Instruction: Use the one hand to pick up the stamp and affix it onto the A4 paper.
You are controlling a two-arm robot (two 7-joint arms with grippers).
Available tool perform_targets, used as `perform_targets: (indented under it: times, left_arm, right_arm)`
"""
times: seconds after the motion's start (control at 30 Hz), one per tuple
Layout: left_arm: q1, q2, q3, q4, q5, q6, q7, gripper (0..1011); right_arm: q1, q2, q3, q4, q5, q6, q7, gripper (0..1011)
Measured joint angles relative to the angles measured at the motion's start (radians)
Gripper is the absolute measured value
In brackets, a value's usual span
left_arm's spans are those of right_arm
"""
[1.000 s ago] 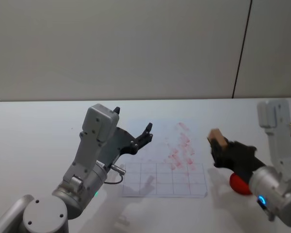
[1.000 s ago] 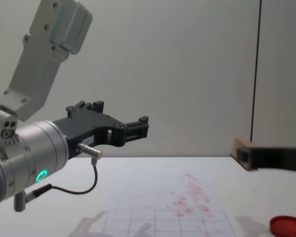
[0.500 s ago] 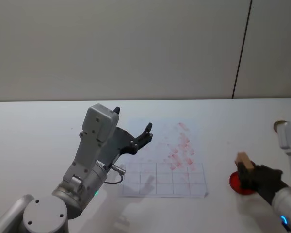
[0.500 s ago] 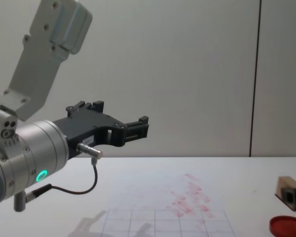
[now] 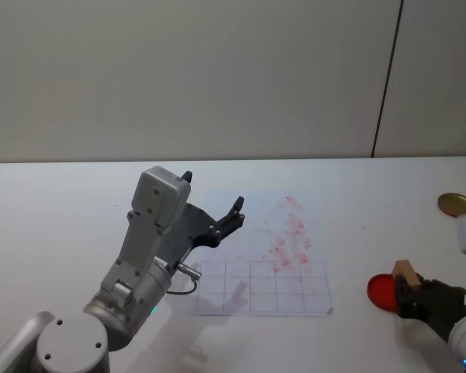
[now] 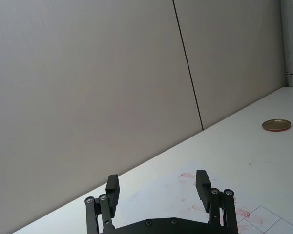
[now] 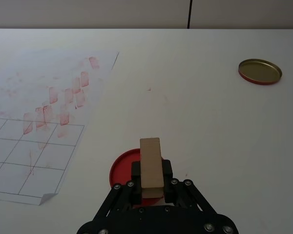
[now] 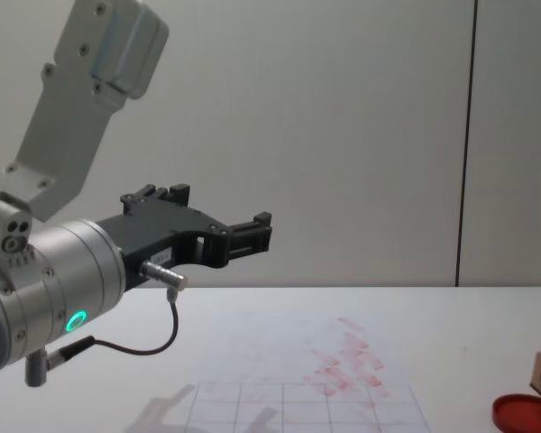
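The left gripper (image 5: pixel 214 215) hangs open above the paper's (image 5: pixel 252 287) left part. Right of the paper, the right gripper (image 7: pixel 151 183) clamps the stamp (image 7: pixel 151 168) just over the right edge of the red pad (image 5: pixel 380 289).
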Motion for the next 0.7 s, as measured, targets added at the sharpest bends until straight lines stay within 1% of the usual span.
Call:
perform_targets:
  times: [0.23, 0.3, 0.37, 0.43, 0.6, 0.63, 0.67, 0.7]
  left_arm:
    - [0.000, 0.000, 0.000, 0.000, 0.000, 0.000, 0.000, 993]
    - [0.000, 0.000, 0.000, 0.000, 0.000, 0.000, 0.000, 993]
    - [0.000, 0.000, 0.000, 0.000, 0.000, 0.000, 0.000, 993]
    - [0.000, 0.000, 0.000, 0.000, 0.000, 0.000, 0.000, 993]
    - [0.000, 0.000, 0.000, 0.000, 0.000, 0.000, 0.000, 993]
    - [0.000, 0.000, 0.000, 0.000, 0.000, 0.000, 0.000, 993]
    - [0.000, 0.000, 0.000, 0.000, 0.000, 0.000, 0.000, 993]
    - [0.000, 0.000, 0.000, 0.000, 0.000, 0.000, 0.000, 993]
  right_arm:
    - [0.004, -0.002, 0.001, 0.024, -0.003, -0.016, 0.018, 218]
    - [0.007, -0.004, 0.001, 0.034, -0.005, -0.023, 0.025, 252]
    - [0.008, -0.005, 0.001, 0.039, -0.007, -0.027, 0.030, 305]
    - [0.012, -0.007, 0.001, 0.048, -0.010, -0.035, 0.037, 393]
    - [0.015, -0.009, 0.000, 0.059, -0.017, -0.055, 0.050, 538]
    - [0.015, -0.009, 0.000, 0.059, -0.017, -0.058, 0.051, 580]
    - [0.015, -0.009, 0.000, 0.059, -0.019, -0.064, 0.053, 595]
    - [0.015, -0.009, 0.000, 0.059, -0.022, -0.074, 0.055, 639]
